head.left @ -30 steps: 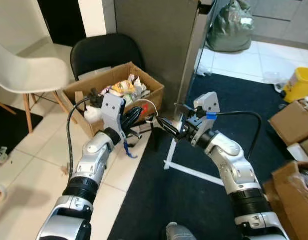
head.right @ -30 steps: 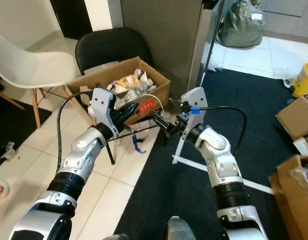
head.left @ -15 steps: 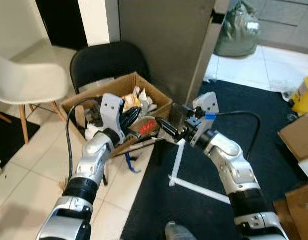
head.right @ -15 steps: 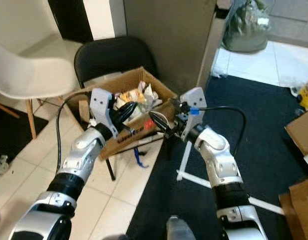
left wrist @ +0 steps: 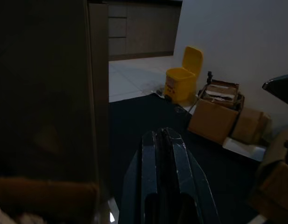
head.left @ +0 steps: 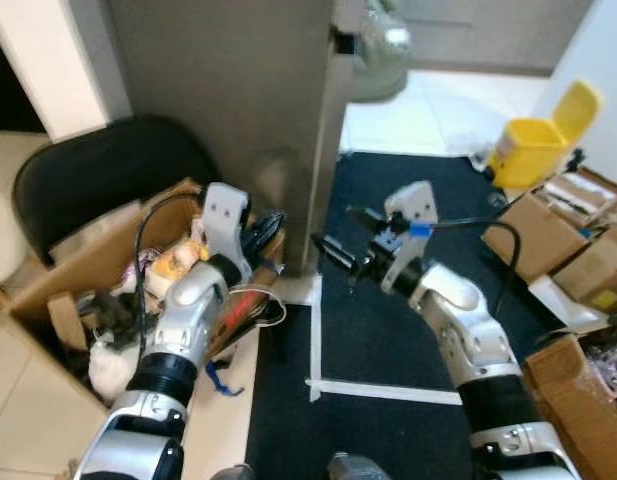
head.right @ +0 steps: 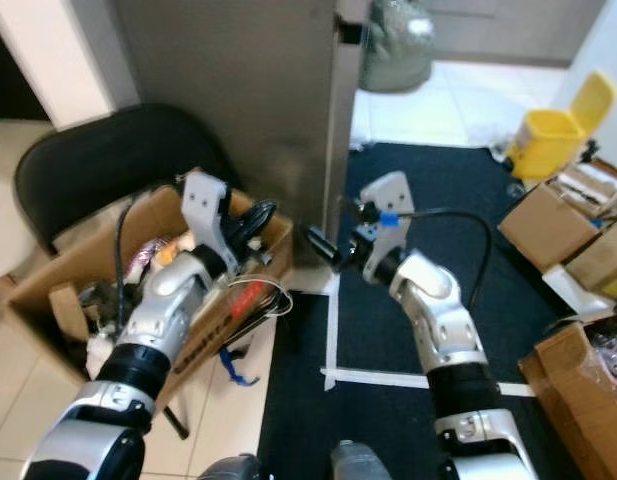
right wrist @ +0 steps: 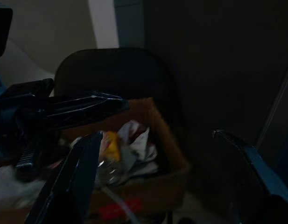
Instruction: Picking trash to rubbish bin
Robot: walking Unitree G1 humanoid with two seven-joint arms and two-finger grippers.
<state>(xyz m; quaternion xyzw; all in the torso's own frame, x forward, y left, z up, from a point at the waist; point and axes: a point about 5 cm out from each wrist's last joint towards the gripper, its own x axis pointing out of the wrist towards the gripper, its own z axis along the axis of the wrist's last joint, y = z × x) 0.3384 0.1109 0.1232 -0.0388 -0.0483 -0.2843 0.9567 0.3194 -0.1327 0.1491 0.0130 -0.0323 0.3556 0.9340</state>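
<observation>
Over the cardboard box [head.left: 78,285] of trash [head.left: 173,268] on the black chair [head.left: 98,185], the left pincer [head.left: 271,225] hung pinched together with nothing in it. Right pincer [head.left: 336,235] was spread wide and empty, just past the grey cabinet [head.left: 228,110]. Yellow bin [head.left: 533,140] sat well apart, across the dark rug [head.left: 388,330].
</observation>
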